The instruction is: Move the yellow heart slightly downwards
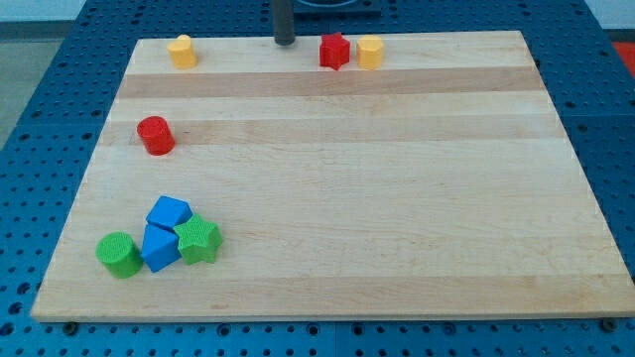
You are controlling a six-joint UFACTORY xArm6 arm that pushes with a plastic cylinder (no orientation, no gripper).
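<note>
The yellow heart sits near the top left corner of the wooden board. My tip rests at the board's top edge, well to the right of the heart and apart from it. The tip stands a short way left of the red star and touches no block.
A yellow pentagon-like block sits just right of the red star. A red cylinder stands at the left below the heart. At the bottom left cluster two blue blocks, a green cylinder and a green star.
</note>
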